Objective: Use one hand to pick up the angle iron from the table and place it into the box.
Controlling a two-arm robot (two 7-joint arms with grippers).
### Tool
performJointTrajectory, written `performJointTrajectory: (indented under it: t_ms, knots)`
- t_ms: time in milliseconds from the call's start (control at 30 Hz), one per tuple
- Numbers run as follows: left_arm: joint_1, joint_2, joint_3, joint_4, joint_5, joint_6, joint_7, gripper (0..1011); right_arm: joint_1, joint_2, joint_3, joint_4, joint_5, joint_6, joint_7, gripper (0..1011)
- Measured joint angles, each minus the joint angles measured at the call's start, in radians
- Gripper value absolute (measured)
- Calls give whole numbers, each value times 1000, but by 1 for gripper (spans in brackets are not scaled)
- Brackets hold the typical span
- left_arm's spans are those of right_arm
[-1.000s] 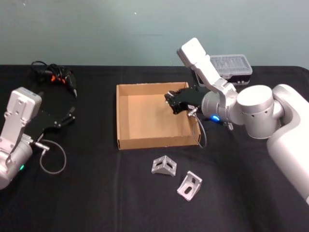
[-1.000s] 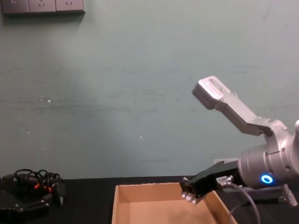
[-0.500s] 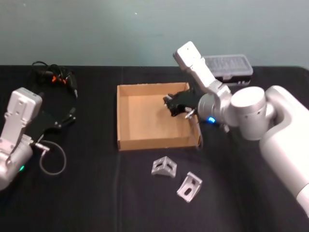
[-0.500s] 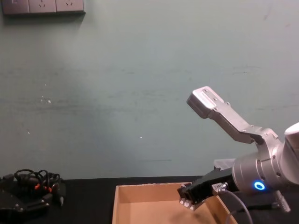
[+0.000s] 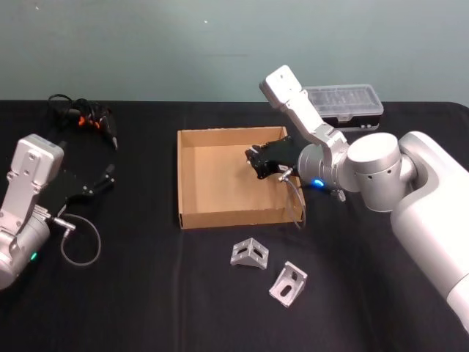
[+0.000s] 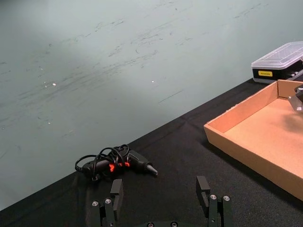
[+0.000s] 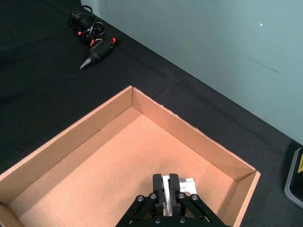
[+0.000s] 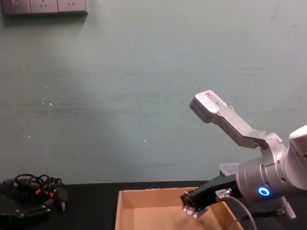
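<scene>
The right tool (image 5: 258, 163), clenched on the angle iron (image 7: 186, 185), hangs low over the right half of the box (image 5: 220, 133) so the piece should land within its walls (two spare angle irons (image 5: 249, 252) (image 5: 287, 282) lie on the bench (image 5: 146, 293) just in front of the box), while the left tool (image 5: 105, 177) sits parked, fingers spread, well left of the box.

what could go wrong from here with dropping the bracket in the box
1. The right gripper holds the bracket above the floor of the box, close to its right wall. Released here, it may bounce or end up leaning on that wall.
2. The grey cable looping from the right wrist hangs at that same wall and might snag it on retreat, dragging the box.
The left gripper sits parked, open, at the table's left.
</scene>
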Motion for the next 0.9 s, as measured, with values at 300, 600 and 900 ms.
performJointTrajectory:
  t_ms: [300, 600, 900]
  knots:
    - [0, 0, 0, 0, 0, 0, 0, 1011, -6, -6, 3, -1, -5, 36, 8, 91]
    - [0, 0, 0, 0, 0, 0, 0, 1011, -8, -7, 7, -3, -6, 42, 11, 91]
    - [0, 0, 0, 0, 0, 0, 0, 1011, -8, -6, 6, -3, -6, 42, 11, 186]
